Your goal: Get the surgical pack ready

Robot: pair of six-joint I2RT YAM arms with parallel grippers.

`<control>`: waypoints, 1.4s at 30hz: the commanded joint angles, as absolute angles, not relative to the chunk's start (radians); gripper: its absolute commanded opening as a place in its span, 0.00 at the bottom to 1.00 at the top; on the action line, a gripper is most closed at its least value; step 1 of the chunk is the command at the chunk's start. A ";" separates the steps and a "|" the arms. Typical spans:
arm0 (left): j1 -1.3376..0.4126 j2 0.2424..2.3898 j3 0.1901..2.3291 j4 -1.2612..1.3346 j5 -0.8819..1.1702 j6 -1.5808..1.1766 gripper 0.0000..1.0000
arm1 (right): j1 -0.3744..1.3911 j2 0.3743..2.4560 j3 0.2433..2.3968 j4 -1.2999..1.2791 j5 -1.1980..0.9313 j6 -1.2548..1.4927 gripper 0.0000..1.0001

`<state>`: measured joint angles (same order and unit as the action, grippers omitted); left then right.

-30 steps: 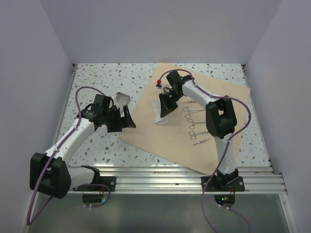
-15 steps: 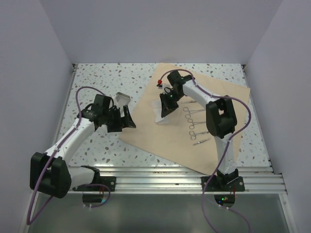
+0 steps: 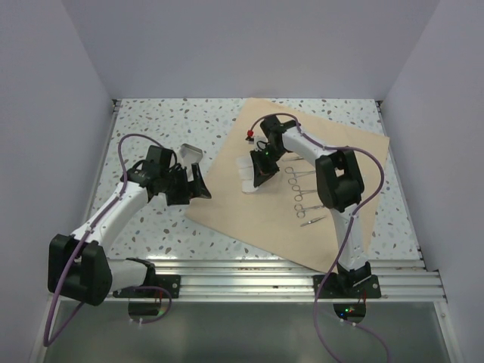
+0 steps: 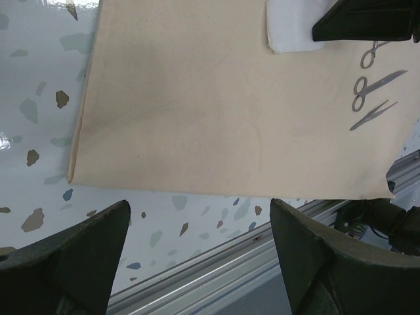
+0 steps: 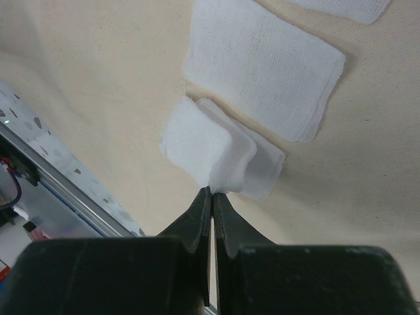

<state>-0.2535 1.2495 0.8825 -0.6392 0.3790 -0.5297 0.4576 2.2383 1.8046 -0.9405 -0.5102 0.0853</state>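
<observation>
The tan wrap sheet (image 3: 302, 189) lies spread on the right half of the table. My right gripper (image 5: 214, 190) is shut on the edge of a white gauze square (image 5: 216, 152), which is bunched up and lifted off the sheet (image 5: 118, 85); another gauze square (image 5: 262, 62) lies flat beside it. In the top view this gripper (image 3: 257, 178) is over the gauze squares (image 3: 246, 168). Several steel scissor-handled instruments (image 3: 302, 193) lie in a row on the sheet. The silver tray (image 3: 190, 155) stands off the sheet, behind my left gripper (image 3: 200, 189), which is open and empty at the sheet's left edge.
The speckled table top (image 3: 151, 121) extends left and behind the sheet. An aluminium rail (image 3: 249, 276) runs along the near edge. White walls close the back and both sides. In the left wrist view the sheet (image 4: 216, 98) and instruments (image 4: 371, 85) show.
My right gripper has moved slightly to the front and right with the gauze pinched in it, bunching it up. The left arm has not moved.
</observation>
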 commanded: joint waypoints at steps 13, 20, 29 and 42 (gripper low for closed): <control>-0.242 1.272 0.933 -0.629 0.402 -0.505 0.91 | 0.453 2.234 1.852 -0.983 -0.407 0.075 0.27; -0.242 1.264 0.923 -0.624 0.405 -0.509 0.91 | 0.453 2.223 1.842 -0.988 -0.391 0.077 0.44; -0.242 1.250 0.916 -0.624 0.403 -0.514 0.91 | 0.453 2.263 1.876 -0.985 -0.400 0.080 0.51; -0.242 1.249 0.911 -0.621 0.403 -0.515 0.91 | 0.465 2.310 1.867 -0.966 -0.397 0.083 0.48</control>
<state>-0.2497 1.2697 0.8940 -0.6388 0.3866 -0.5297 0.4580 2.2902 1.8484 -0.9649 -0.4107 0.0883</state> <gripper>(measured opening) 0.908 0.484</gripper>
